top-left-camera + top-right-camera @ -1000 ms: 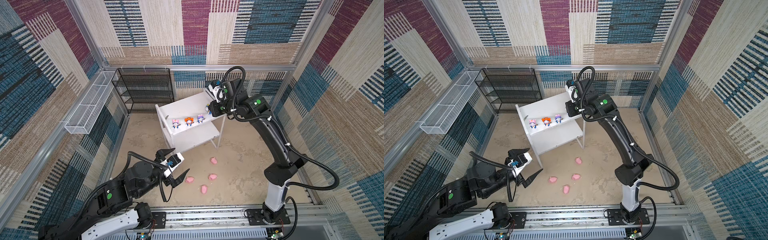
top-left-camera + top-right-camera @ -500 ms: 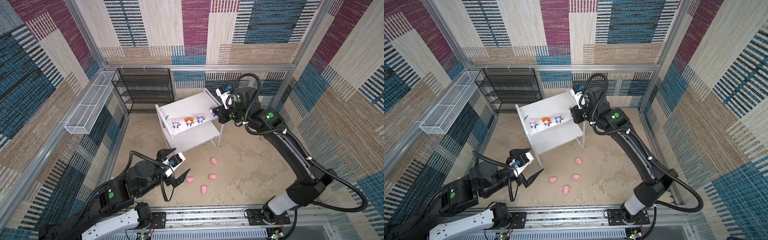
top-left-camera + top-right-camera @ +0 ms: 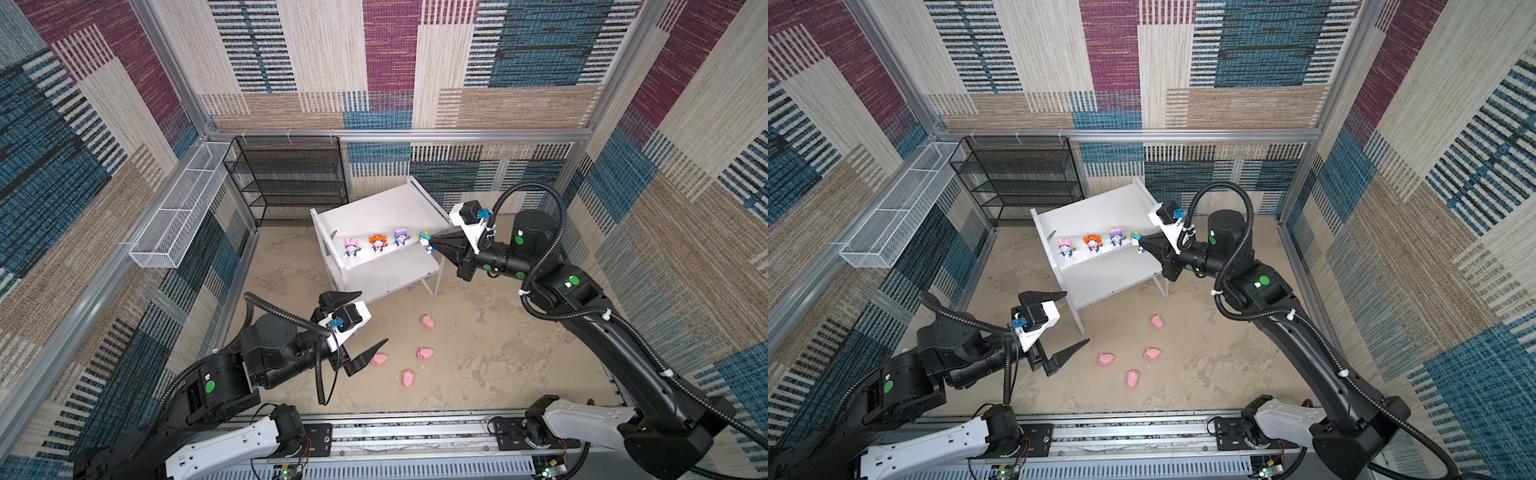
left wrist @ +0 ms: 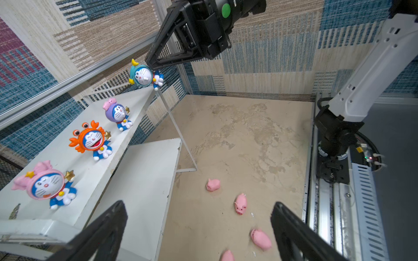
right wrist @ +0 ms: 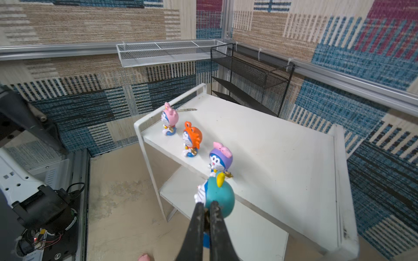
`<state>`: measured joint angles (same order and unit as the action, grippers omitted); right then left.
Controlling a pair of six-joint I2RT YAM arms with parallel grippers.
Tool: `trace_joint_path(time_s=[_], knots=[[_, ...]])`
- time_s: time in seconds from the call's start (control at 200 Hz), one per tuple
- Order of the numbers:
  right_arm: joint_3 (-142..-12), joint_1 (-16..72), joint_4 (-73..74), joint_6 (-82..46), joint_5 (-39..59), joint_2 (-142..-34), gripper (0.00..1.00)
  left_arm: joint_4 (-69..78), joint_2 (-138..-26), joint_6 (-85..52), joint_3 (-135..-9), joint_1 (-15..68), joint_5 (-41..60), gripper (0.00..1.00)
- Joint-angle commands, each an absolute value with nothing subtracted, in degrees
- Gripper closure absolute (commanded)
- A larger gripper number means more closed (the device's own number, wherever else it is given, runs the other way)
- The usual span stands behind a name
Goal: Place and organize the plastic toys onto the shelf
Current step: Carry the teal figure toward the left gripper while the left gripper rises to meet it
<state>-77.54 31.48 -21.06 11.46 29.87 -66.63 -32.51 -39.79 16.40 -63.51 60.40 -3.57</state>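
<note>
Near shelf (image 5: 271, 146), wrist views show right fingers (image 5: 196, 226) pinching teal figurine (image 5: 220, 197).

You have swung the right arm (image 3: 582, 316) out from above the white two-tier shelf (image 3: 374, 214) and dropped it low beside the shelf's right end, elbow folded down. The right claw (image 3: 433, 240) now points in sideways, carrying the teal-hooded white-and-blue cartoon figurine (image 3: 424, 242) away from the top board's front right corner, just beside the row of three other hooded figurines (image 3: 377, 243)
</note>
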Motion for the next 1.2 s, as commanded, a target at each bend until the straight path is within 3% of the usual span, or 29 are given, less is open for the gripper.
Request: trace_joint_path(time_s=[0.0,0.215,0.376,0.922,1.197], knots=[[-73.5,31.5,-17.2,15.5,40.2,-63.1,0.98,-34.7,-40.3,16.1,-65.8,60.4,3.2,0.01],[-63.6,31.5,-12.4,16.7,57.9,-57.7,0.97,-37.1,-41.5,16.0,-68.8,60.3,9.1,0.01],[-58.2,31.9,-5.1,12.8,62.6,-55.6,0.97,-34.7,-42.7,13.5,-67.4,60.3,11.4,0.03],[-49.2,38.1,19.3,-0.7,58.0,-51.3,0.98,13.4,-44.7,-2.4,-44.5,60.5,13.9,0.19],[-41.9,39.8,31.8,-8.1,52.8,-49.0,0.98,20.0,-46.6,-4.1,-43.2,60.5,18.0,0.36]])
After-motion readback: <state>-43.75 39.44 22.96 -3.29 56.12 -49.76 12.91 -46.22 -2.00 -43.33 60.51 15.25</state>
